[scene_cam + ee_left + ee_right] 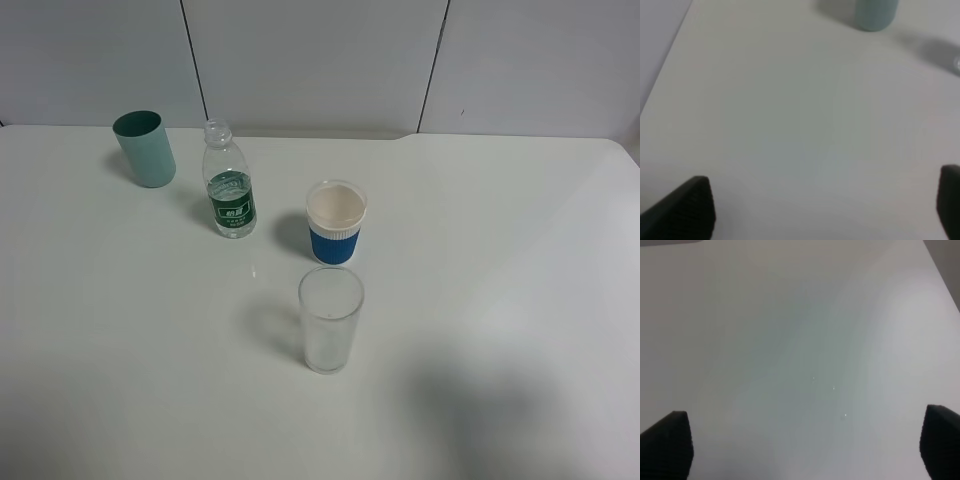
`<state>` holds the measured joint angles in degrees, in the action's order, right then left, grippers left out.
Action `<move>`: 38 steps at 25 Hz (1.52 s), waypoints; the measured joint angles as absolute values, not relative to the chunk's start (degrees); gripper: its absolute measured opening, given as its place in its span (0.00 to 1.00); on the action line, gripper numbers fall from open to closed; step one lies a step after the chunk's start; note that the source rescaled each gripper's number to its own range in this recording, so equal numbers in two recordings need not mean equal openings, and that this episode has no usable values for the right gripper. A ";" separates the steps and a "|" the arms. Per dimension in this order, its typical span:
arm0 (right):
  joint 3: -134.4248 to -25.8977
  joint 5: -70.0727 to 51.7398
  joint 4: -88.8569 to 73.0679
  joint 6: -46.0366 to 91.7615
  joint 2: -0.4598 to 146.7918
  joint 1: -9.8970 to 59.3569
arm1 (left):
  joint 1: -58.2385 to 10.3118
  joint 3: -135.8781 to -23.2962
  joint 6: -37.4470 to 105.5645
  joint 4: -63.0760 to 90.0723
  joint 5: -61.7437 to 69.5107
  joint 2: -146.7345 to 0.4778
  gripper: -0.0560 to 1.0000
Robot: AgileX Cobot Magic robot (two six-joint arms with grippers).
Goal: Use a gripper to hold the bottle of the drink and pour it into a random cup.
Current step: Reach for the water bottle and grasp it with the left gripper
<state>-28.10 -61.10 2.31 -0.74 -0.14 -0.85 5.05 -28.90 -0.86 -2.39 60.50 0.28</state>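
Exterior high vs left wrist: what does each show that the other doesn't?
Exterior high only: the blue-sleeved paper cup and the clear glass, both upright. Left wrist only: the left gripper, jaws wide apart, nothing between them. Both: the teal tumbler, the uncapped bottle and the white table. The blur at the wrist view's edge is the bottle's base.

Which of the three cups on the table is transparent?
The tall clear glass at the front; the white paper cup wears a blue sleeve, and the tumbler is opaque teal.
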 joint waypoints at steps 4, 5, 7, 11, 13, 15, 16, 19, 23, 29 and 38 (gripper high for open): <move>-28.10 -61.10 2.31 -0.74 -0.14 -0.85 | 5.05 -28.90 -0.86 -2.39 60.50 0.28 0.81; -28.10 -61.10 2.31 -0.74 -0.14 -0.85 | 5.05 -28.90 -0.86 -2.39 60.50 0.28 0.81; -28.10 -61.10 2.31 -0.74 -0.14 -0.85 | 5.05 -28.90 -0.86 -2.39 60.50 0.28 0.81; -28.10 -61.10 2.31 -0.74 -0.14 -0.85 | 5.05 -28.90 -0.86 -2.39 60.50 0.28 0.81; -28.10 -61.10 2.31 -0.74 -0.14 -0.85 | 5.05 -28.90 -0.86 -2.39 60.50 0.28 0.81; -28.10 -61.10 2.31 -0.74 -0.14 -0.85 | 5.05 -28.90 -0.86 -2.39 60.50 0.28 0.81; -28.10 -61.10 2.31 -0.74 -0.14 -0.85 | 5.05 -28.90 -0.86 -2.39 60.50 0.28 0.81; -28.10 -61.10 2.31 -0.74 -0.14 -0.85 | 5.05 -28.90 -0.86 -2.39 60.50 0.28 0.81; -28.10 -61.10 2.31 -0.74 -0.14 -0.85 | 5.05 -28.90 -0.86 -2.39 60.50 0.28 0.81; -28.10 -61.10 2.31 -0.74 -0.14 -0.85 | 5.05 -28.90 -0.86 -2.39 60.56 0.28 0.81; -28.10 -61.10 2.31 -0.74 -0.14 -0.85 | 5.05 -28.90 -0.86 -2.39 60.56 0.28 0.81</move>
